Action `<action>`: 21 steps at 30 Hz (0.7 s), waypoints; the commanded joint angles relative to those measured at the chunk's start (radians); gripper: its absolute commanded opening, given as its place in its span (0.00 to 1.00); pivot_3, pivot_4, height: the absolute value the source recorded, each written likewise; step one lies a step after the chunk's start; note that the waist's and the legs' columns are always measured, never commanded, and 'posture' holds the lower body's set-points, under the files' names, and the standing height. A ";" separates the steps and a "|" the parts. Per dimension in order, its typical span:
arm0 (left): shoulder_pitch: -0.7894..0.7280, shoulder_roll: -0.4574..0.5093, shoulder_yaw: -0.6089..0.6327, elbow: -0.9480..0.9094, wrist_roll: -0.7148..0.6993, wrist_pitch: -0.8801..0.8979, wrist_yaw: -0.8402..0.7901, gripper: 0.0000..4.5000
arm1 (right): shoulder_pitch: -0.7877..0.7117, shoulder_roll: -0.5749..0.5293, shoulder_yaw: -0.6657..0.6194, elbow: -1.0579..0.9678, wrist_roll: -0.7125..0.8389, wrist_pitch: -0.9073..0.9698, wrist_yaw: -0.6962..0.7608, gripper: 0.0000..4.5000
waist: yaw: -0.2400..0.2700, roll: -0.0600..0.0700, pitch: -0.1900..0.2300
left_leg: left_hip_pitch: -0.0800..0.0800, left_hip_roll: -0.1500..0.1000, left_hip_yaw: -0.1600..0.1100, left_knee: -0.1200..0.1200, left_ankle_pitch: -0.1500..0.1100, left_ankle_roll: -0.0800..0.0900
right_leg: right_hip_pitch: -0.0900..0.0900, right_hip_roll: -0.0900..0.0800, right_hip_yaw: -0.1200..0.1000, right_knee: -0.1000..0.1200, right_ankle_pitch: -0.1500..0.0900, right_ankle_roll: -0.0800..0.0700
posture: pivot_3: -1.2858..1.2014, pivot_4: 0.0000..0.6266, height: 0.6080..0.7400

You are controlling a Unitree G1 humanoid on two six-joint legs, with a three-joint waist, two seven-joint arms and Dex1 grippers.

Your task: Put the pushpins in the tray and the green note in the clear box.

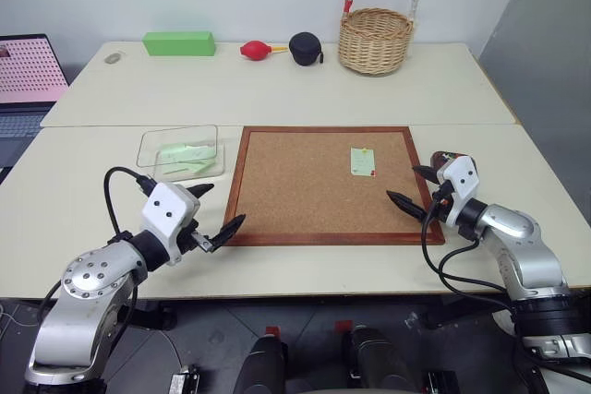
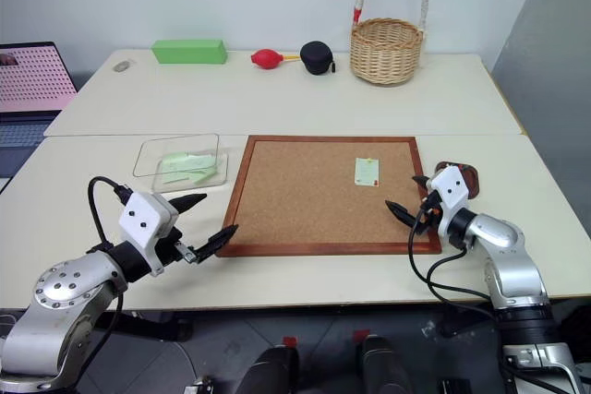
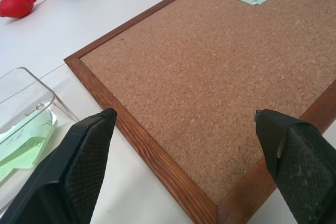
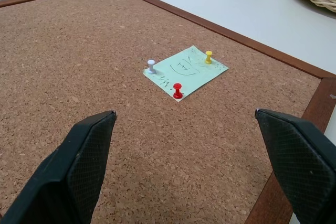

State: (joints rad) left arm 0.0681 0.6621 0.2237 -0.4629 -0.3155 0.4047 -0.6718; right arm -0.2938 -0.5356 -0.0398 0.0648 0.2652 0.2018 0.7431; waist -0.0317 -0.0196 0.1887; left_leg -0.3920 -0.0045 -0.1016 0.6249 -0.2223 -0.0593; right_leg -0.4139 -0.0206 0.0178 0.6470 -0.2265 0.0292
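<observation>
At the left, the left gripper hangs with its fingers spread wide and nothing between them, just off the corkboard's near left corner. Behind it sits the clear box, holding pale green slips. On the corkboard's right part lies the green note, pinned by three pushpins: white, red and yellow. The right gripper hovers at the board's right edge, fingers likewise spread and empty, pointing toward the note. The dark brown tray peeks out just behind it.
</observation>
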 commanded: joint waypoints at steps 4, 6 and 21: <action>-0.020 -0.007 0.019 -0.031 -0.019 -0.013 0.008 0.99 | -0.013 0.000 -0.023 -0.017 0.009 -0.021 0.003 1.00 | 0.000 0.000 0.000 | 0.000 0.000 0.000 0.000 0.000 0.000 | 0.000 0.000 0.000 0.000 0.000 0.000 | 0.52 0.24 1.00; -0.025 -0.004 0.022 -0.036 -0.028 0.009 0.011 0.99 | -0.012 0.001 -0.021 -0.020 0.009 -0.019 0.003 1.00 | 0.000 0.000 0.000 | 0.000 0.000 0.000 0.000 0.000 0.000 | 0.000 0.000 0.000 0.000 0.000 0.000 | 0.52 0.24 1.00; -0.164 -0.031 -0.015 -0.009 -0.123 0.094 0.017 0.99 | 0.012 0.005 -0.020 -0.088 0.020 0.019 -0.010 1.00 | 0.001 0.000 0.000 | 0.000 0.000 0.000 0.000 0.000 0.000 | 0.000 0.000 0.000 0.000 0.001 0.002 | 0.52 0.24 1.00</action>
State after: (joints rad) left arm -0.0663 0.6469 0.2256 -0.4615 -0.4250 0.5182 -0.6632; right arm -0.2843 -0.5286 -0.0385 0.0344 0.2666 0.2119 0.7395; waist -0.0310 -0.0196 0.1887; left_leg -0.3919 -0.0048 -0.1018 0.6253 -0.2223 -0.0593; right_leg -0.4135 -0.0206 0.0177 0.6472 -0.2254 0.0311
